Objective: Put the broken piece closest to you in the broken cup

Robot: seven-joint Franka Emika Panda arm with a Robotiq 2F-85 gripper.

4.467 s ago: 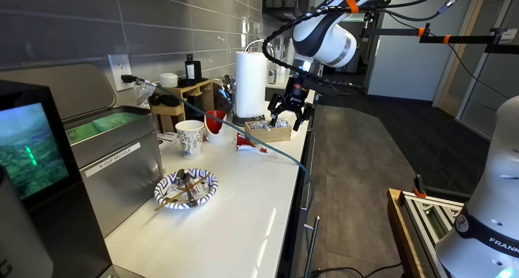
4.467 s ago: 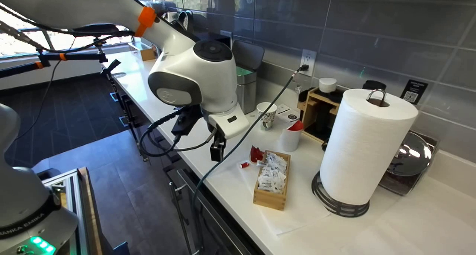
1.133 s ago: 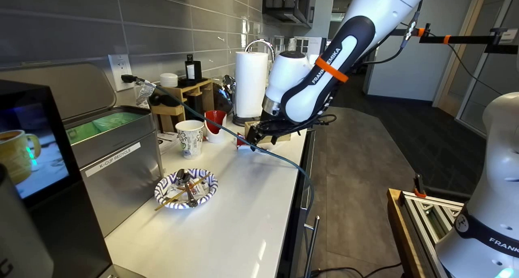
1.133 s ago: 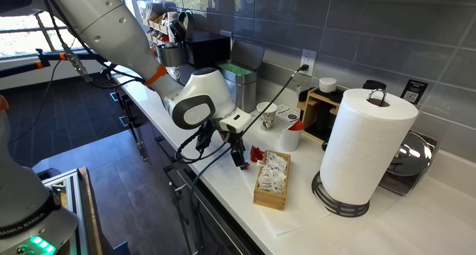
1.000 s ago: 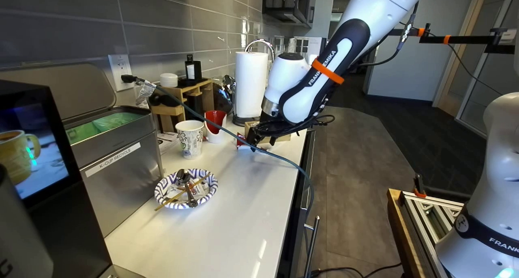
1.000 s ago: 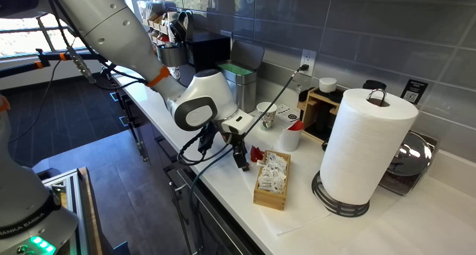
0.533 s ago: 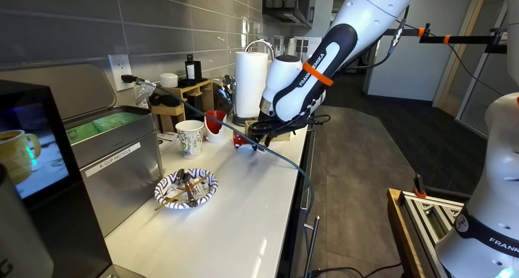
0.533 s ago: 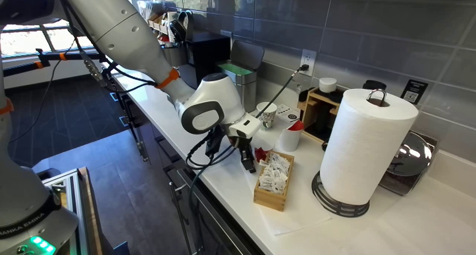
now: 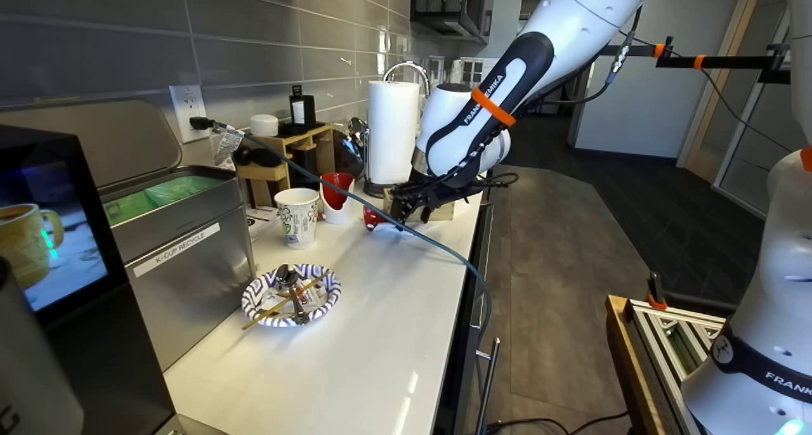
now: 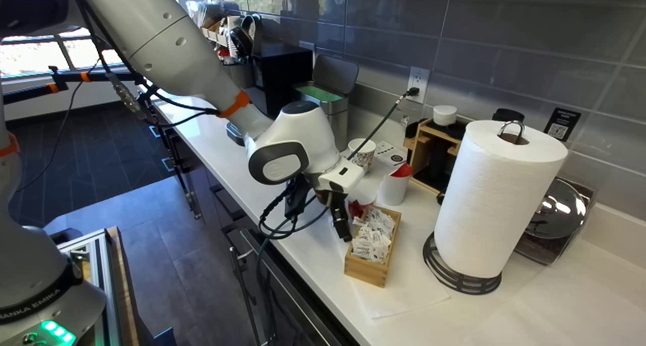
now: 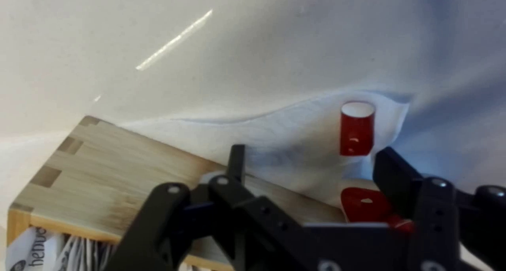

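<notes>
The broken piece, a small red shard (image 11: 357, 132) with a white edge, lies on a white napkin in the wrist view. It is beyond the fingertips, nearer the right-hand one. My gripper (image 11: 312, 156) is open with nothing between its fingers; it is low beside the wooden box in both exterior views (image 9: 412, 224) (image 10: 345, 235). A larger red piece (image 11: 361, 204) lies partly hidden behind the right-hand finger; it also shows in the exterior views (image 9: 373, 218) (image 10: 356, 208). The broken cup (image 10: 395, 187), white outside and red inside, stands upright farther back (image 9: 336, 200). The small shard is hidden in both exterior views.
The wooden box (image 10: 367, 271) of packets is right against the gripper. A patterned paper cup (image 9: 297, 218) stands beside the broken cup. A cable (image 9: 444, 246) hangs across the counter near the gripper. A paper towel roll (image 10: 499, 205) and a paper bowl (image 9: 254, 295) are also there.
The arm has come down to the counter and then shifted toward the box. The larger red piece and the near box's end have been nudged slightly toward the wall.
</notes>
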